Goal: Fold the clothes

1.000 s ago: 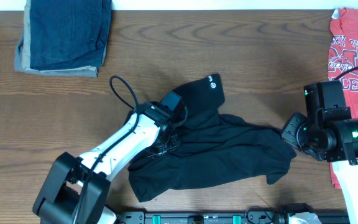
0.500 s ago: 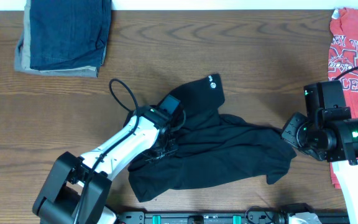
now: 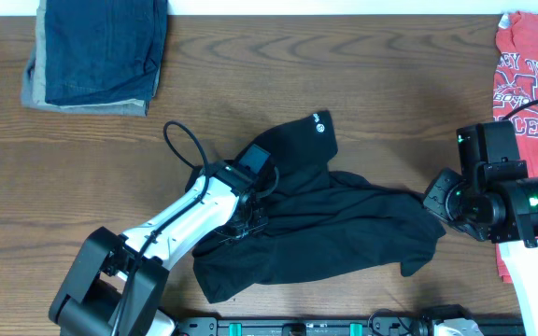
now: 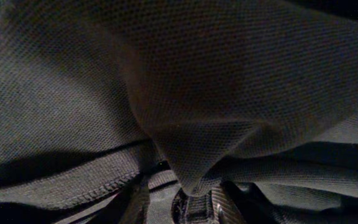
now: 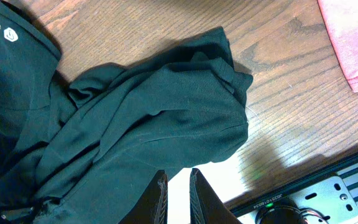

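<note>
1. The black shirt [image 3: 344, 233] lies crumpled on the wooden surface [image 3: 344, 65], spread between the two tools. One end reaches away from the robot, and its wider bulk lies nearer the robot's edge.
2. The left tool [image 3: 247, 217] is pressed down into the shirt's left part, with cloth bunched on all sides of it.
3. In the left wrist view, dark mesh fabric fills almost the whole picture. A ridge of it narrows to a point and runs down between the jaws, which stand partly open around that fold.
4. The small white round logo [image 3: 321, 128] sits on the shirt's far end, beyond the left tool and a little to its right, well apart from that fold.
5. The right tool [image 5: 177, 173] is at the shirt's right edge with its jaws almost together and nothing between them.
6. From the right wrist, the shirt spreads out ahead of that tool and to its left, with a rounded folded corner just in front of it. The tool does not touch the cloth.
7. A red T-shirt [image 3: 526, 84] lies beyond the right tool, at the right edge of the surface.
8. A denim and tan stack [image 3: 101, 47] rests far beyond the left tool, off to its left and well apart from the black shirt.
</note>
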`<action>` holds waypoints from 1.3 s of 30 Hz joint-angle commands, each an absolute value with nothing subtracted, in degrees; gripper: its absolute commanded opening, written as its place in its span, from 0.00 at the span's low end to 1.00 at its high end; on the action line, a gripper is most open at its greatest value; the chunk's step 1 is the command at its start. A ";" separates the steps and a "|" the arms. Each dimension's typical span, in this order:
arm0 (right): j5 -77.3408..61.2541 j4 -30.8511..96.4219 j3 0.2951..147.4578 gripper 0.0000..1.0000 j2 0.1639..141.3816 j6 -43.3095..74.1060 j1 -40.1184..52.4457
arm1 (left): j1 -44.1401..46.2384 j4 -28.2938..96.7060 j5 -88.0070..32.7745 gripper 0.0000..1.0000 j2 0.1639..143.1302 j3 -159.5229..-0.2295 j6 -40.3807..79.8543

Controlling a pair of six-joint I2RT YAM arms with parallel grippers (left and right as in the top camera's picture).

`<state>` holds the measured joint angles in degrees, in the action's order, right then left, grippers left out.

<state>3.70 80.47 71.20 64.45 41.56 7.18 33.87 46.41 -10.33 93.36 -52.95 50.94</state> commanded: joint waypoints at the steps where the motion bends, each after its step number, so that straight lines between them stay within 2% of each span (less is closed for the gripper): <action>1: 4.75 80.34 71.09 0.12 64.14 41.06 6.55 | 33.85 46.65 -9.87 0.26 92.92 -52.18 51.33; 4: 4.75 80.34 71.09 0.12 64.14 41.06 6.55 | 33.85 46.85 -9.87 0.06 92.92 -52.18 51.33; 10: 5.48 80.36 71.09 0.16 64.14 41.06 6.55 | 33.85 48.16 -9.82 0.06 92.31 -52.29 51.29; 20: 7.79 80.29 71.07 0.50 65.25 41.06 6.55 | 33.82 51.70 -9.39 0.06 78.67 -52.47 50.59; 25: 7.49 80.36 70.96 0.73 68.47 41.08 6.57 | 33.82 55.55 -9.37 0.06 72.86 -52.47 48.25; 33: 3.90 80.36 67.37 0.77 73.36 41.28 6.61 | 32.84 61.82 -1.15 0.06 70.48 -52.47 48.29; 39: -0.47 80.62 62.15 0.77 74.15 39.44 6.61 | 28.97 63.83 -0.56 0.06 70.35 -52.45 45.98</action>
<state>2.39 80.31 64.20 74.13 40.71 7.18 30.46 63.24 -3.42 71.09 -52.84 48.58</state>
